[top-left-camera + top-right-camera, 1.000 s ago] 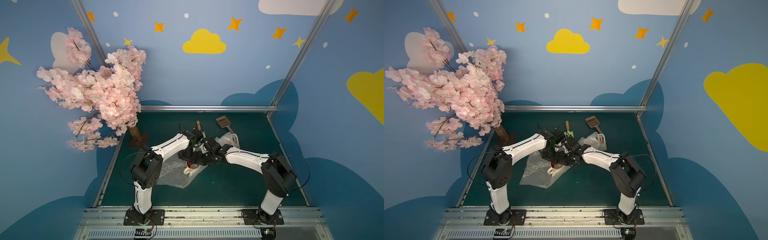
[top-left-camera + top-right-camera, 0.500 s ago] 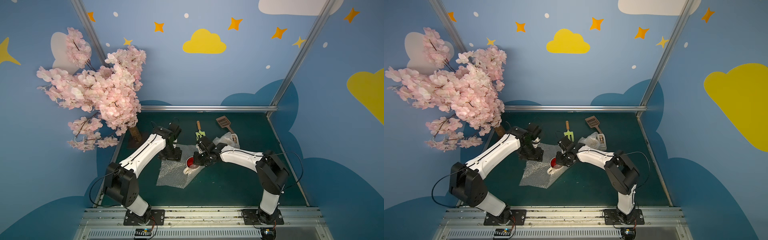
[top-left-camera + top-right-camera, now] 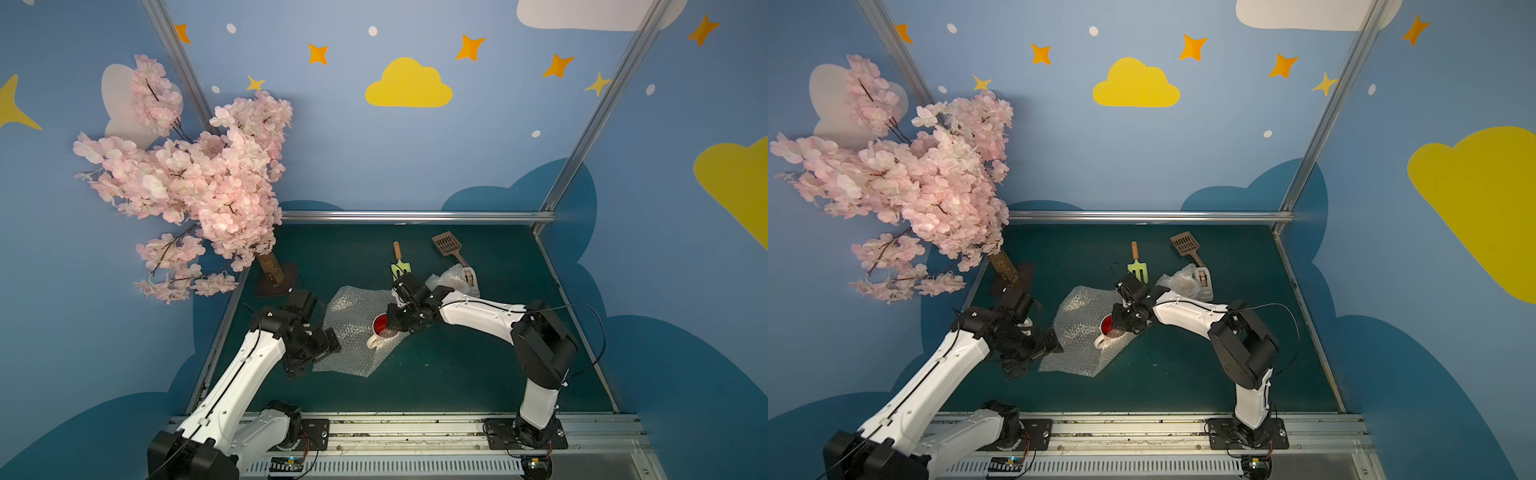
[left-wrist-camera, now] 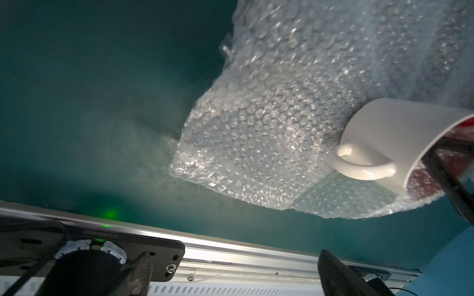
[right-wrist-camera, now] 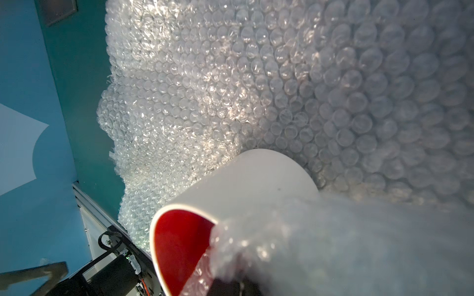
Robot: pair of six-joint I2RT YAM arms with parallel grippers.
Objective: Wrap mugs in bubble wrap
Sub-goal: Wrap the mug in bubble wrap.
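Mug (image 3: 377, 326) stands mouth-up, red inside showing, on the right part of the spread wrap (image 3: 353, 316), mid tabletop (image 3: 457, 374); its handle points toward the near rail. Right gripper (image 3: 394, 329) sits at the mug's rim, jaws pressed together on what looks like a flap of wrap drawn up over the rim and into the mouth. Left gripper (image 3: 318, 353) hangs at the sheet's left edge, jaws spread wide, holding nothing; its wrist view shows both fingers clear of the wrap. From the left gripper the mug lies to the right, across the free stretch of sheet; the mug's axis looks near vertical, though slight tilt cannot be ruled out. Left arm is the nearer one to the loose edge; right arm is busy at the rim. Judgement: one side is tucked, and the rest of the sheet lies flat and unfolded; the next move likely falls to the left gripper, taking the near edge and carrying it rightward over the mug. Risk: pulling the sheet may drag or tip the mug. A crumpled bundle (image 3: 451, 280) of wrap lies behind the right arm; its contents cannot be told.
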